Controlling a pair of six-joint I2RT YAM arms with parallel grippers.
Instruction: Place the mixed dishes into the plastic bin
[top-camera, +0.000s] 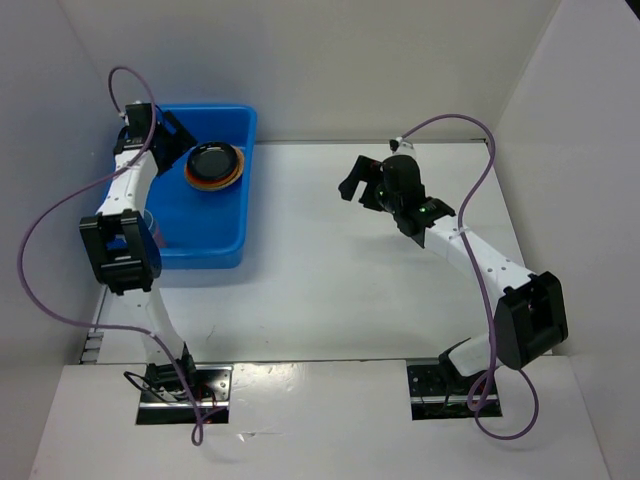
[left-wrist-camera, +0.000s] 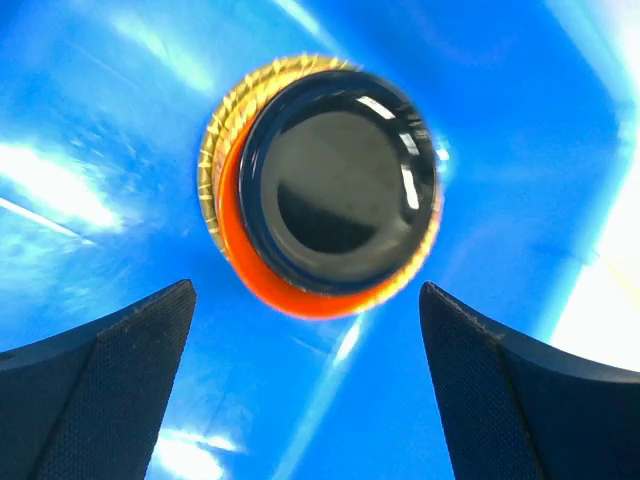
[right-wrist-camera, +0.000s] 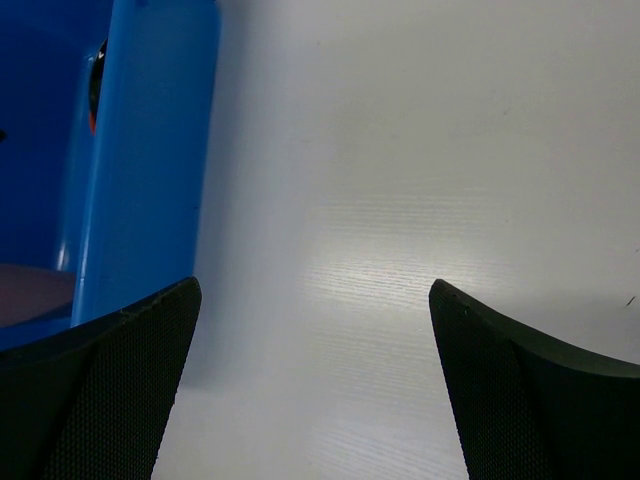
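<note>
Three plates sit stacked inside the plastic bin (top-camera: 215, 215), toward its far right corner: a black plate (left-wrist-camera: 335, 180) on top, an orange plate (left-wrist-camera: 262, 285) beneath it, and a tan woven-look plate (left-wrist-camera: 222, 130) at the bottom, its edge peeking out on one side. I see the left gripper (left-wrist-camera: 307, 288) hanging above the bin just to the left of that stack, its jaws spread wide with nothing between them, clear of the black plate. The bin rests at the far left of the table (top-camera: 330, 270). The right gripper (right-wrist-camera: 315, 285) hovers over the table near the middle, well apart from the bin, jaws likewise wide and empty. Its wrist view catches the bin's outer wall at left.
</note>
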